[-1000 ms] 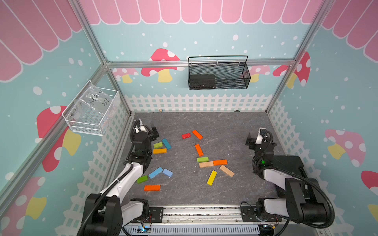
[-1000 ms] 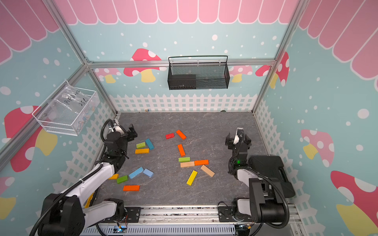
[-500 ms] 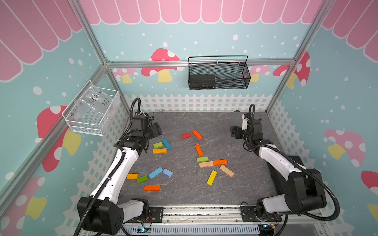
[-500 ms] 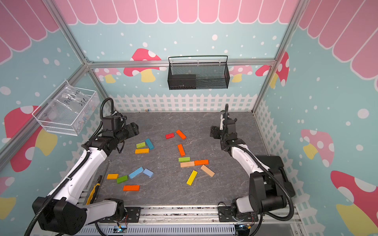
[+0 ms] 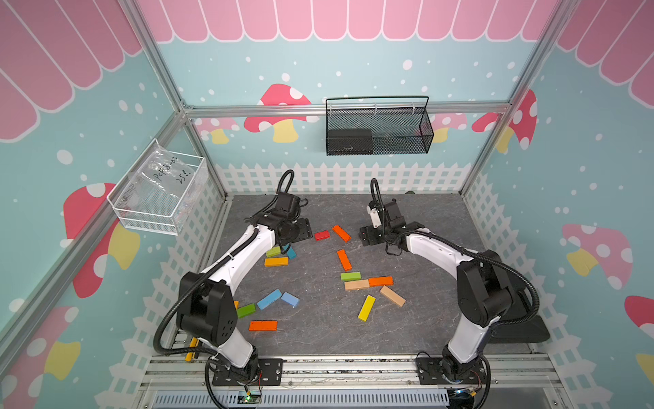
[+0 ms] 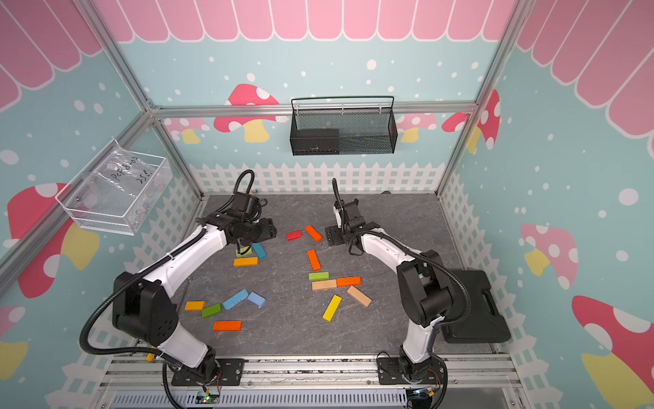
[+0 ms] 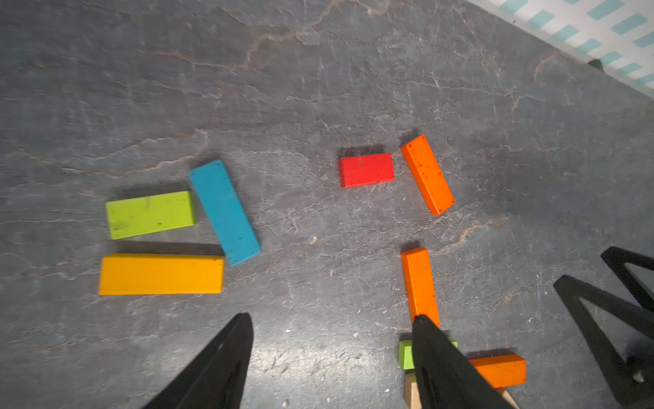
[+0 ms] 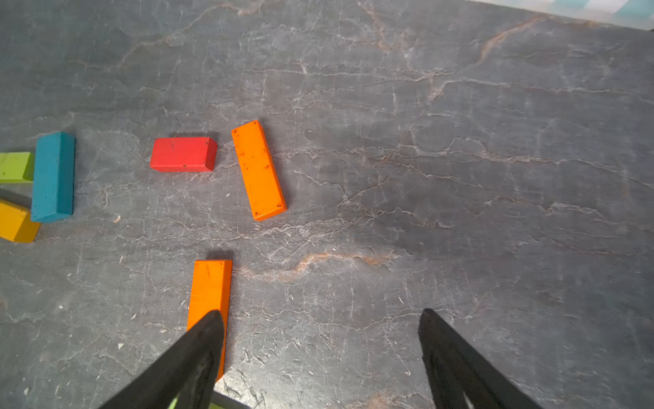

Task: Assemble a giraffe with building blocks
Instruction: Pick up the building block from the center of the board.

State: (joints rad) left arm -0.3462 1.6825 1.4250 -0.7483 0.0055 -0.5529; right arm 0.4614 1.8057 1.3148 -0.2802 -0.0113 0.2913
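Slate mat covers the floor, fence-print walls round it. L arm reaches from near-left to far-left. R arm reaches from near-right to far-centre. Black case lies flat at the right edge behind R arm, well apart from the blocks. Mesh basket hangs on the far wall w/ a dark box in its left end. Clear bin on the left wall holds a labelled bag.

L gripper: jaws apart, nothing btwn them, hovering by the far-left trio. In both top views my L wrist hides part of the lime block. R gripper: jaws wide, empty, hovering just right of the far pair.

Blocks all lie flat on the mat; painted wood, paint scuffed and specked.
- Far-left trio: lime block, slanted teal block just beside it, amber block just nearer.
- Far pair: short red block w/ orange block beside it.
- Lone orange bar nearer, alone.
- Centre: green block, tan block and orange piece touching. Yellow block is near them.
- Near-left: light-blue pair, more green and orange.
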